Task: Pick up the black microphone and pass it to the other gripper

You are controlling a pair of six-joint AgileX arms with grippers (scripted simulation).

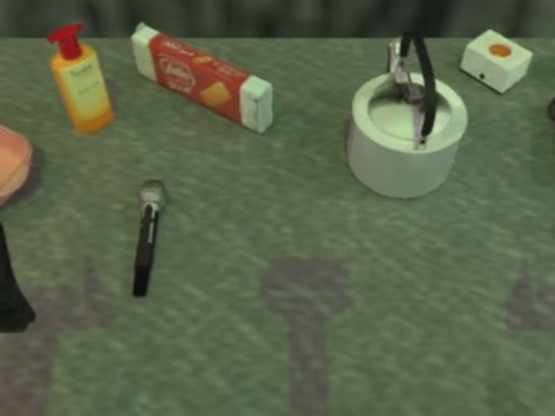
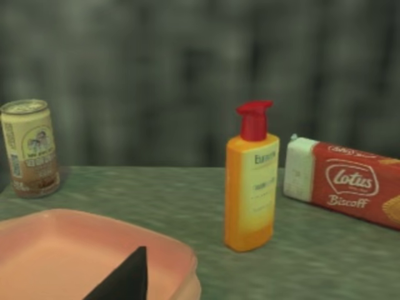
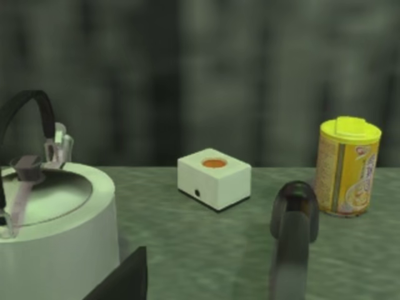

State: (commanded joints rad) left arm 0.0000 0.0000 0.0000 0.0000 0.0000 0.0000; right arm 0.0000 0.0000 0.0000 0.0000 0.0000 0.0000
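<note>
The black microphone [image 1: 146,245] lies flat on the green table [image 1: 286,217], left of the middle. Its silver mesh head [image 1: 153,194] points to the far side and its slim black handle toward the front. Nothing touches it. My left gripper [image 1: 10,295] shows as a black shape at the table's far left edge, well left of the microphone and apart from it. In the left wrist view only a black tip of this gripper [image 2: 125,281] shows, over a pink tray. My right gripper [image 3: 122,281] shows only as a black tip beside the white pot. The microphone is in neither wrist view.
An orange pump bottle [image 1: 81,80] and a red biscuit pack [image 1: 201,76] stand at the back left, with a pink tray [image 1: 10,163] at the left edge. A white pot with an arched black handle [image 1: 406,134] and a small white box [image 1: 495,59] sit at the back right. A yellow can [image 3: 345,167] and a dark grey upright thing [image 3: 292,240] also stand there, and a drink can stands at the far left, beyond the pink tray.
</note>
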